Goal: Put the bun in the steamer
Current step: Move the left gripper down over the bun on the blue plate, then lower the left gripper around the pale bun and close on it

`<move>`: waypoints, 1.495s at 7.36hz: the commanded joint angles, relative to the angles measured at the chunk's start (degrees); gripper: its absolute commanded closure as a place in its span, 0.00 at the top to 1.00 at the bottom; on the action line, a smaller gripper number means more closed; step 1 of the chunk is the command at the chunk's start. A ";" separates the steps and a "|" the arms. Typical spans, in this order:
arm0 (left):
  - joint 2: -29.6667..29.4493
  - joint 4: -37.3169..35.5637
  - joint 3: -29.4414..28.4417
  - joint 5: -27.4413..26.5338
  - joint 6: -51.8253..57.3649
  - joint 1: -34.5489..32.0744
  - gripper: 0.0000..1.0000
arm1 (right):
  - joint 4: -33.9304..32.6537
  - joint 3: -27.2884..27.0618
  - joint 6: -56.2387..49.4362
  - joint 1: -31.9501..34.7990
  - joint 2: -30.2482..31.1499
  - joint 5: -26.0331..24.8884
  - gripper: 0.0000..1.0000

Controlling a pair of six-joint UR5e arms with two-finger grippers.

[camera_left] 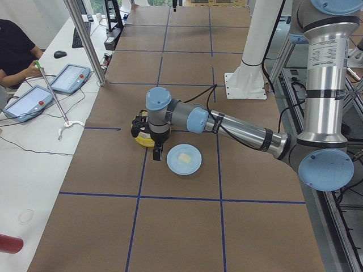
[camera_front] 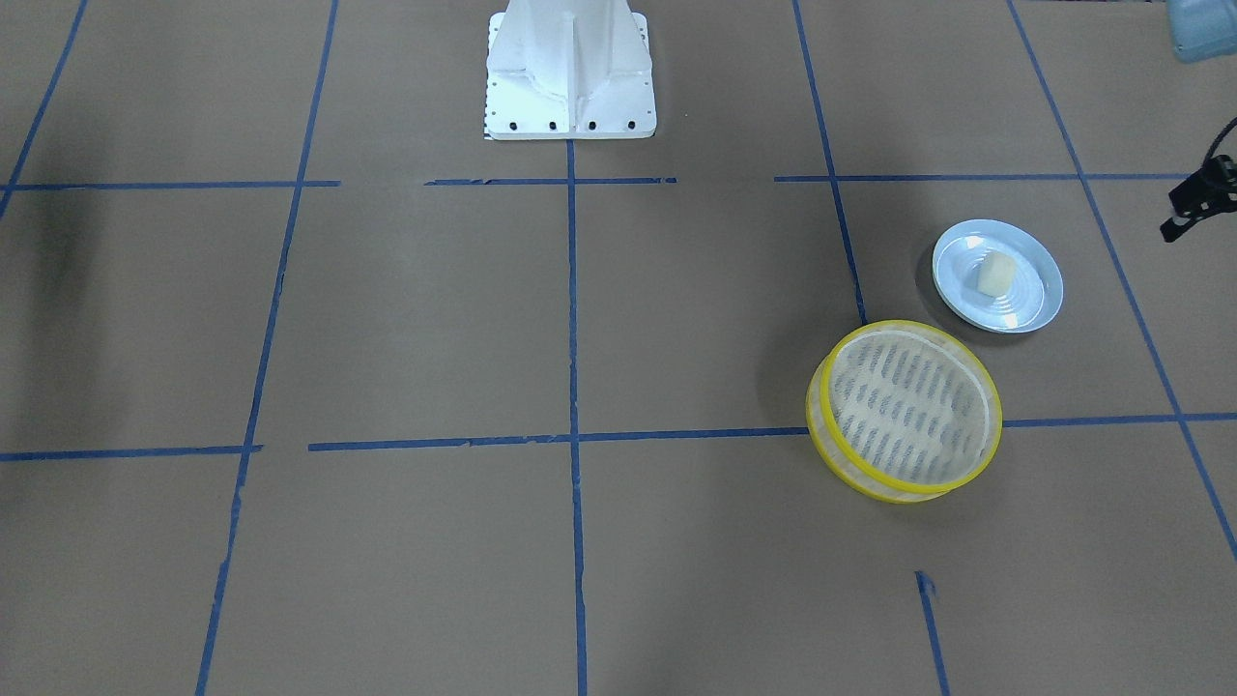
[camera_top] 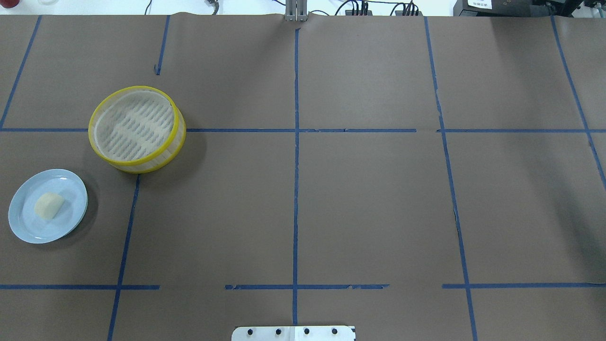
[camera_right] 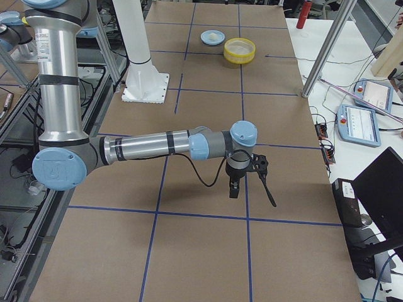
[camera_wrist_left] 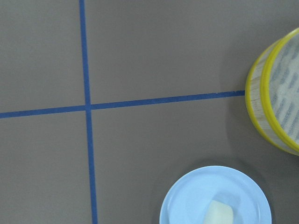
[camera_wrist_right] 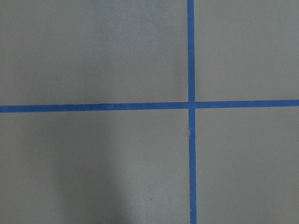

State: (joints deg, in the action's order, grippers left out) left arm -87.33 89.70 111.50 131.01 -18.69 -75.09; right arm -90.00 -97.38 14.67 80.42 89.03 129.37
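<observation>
Near the tabletop's left edge, the bun lies on a blue plate.
Just right and farther stands the steamer; the left end effector hovers by both, the right end effector well apart; whether either gripper is open or closed, cannot tell.

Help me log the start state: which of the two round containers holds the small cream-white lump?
The pale blue round plate. The cream-white blocky bun lies on it; the yellow-rimmed slotted steamer basket beside it holds nothing.
</observation>
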 commanded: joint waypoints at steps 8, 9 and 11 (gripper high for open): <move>7.97 28.42 -7.43 -7.52 -24.55 21.30 1.00 | 0.00 0.00 0.01 0.00 0.00 0.00 1.00; 7.53 28.42 -7.96 -7.61 -24.63 22.61 1.00 | 0.00 0.00 0.01 0.00 0.00 0.00 1.00; 4.99 28.51 -10.85 -7.61 -25.34 24.02 1.00 | 0.00 0.00 0.01 0.00 0.00 0.00 1.00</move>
State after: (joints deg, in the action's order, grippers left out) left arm -81.09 118.14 102.22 123.43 -43.75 -52.06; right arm -90.00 -97.38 14.68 80.42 89.03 129.38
